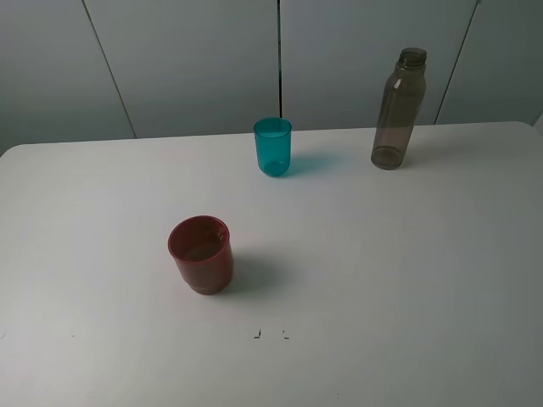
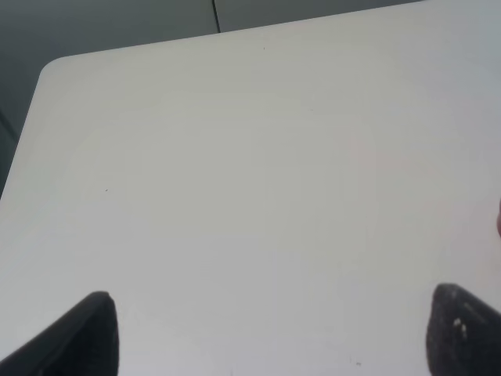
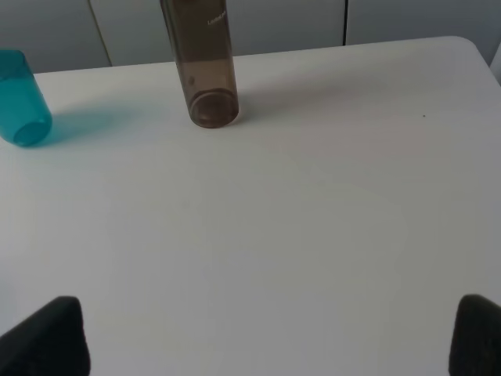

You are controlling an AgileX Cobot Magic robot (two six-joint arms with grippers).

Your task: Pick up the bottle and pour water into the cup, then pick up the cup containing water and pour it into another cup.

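The smoky grey-brown bottle (image 1: 399, 108) stands upright at the table's back right, capless. The teal cup (image 1: 272, 146) stands upright at the back middle, to the left of the bottle. The dark red cup (image 1: 201, 253) stands upright nearer the front, left of centre. Neither arm shows in the exterior high view. My left gripper (image 2: 270, 337) is open and empty over bare table. My right gripper (image 3: 262, 337) is open and empty, with the bottle (image 3: 203, 63) ahead of it and the teal cup (image 3: 22, 98) off to one side, both well apart from it.
The white table (image 1: 407, 280) has a rounded back left corner (image 2: 55, 66) and grey wall panels behind it. Two small dark marks (image 1: 270, 334) sit near the front edge.
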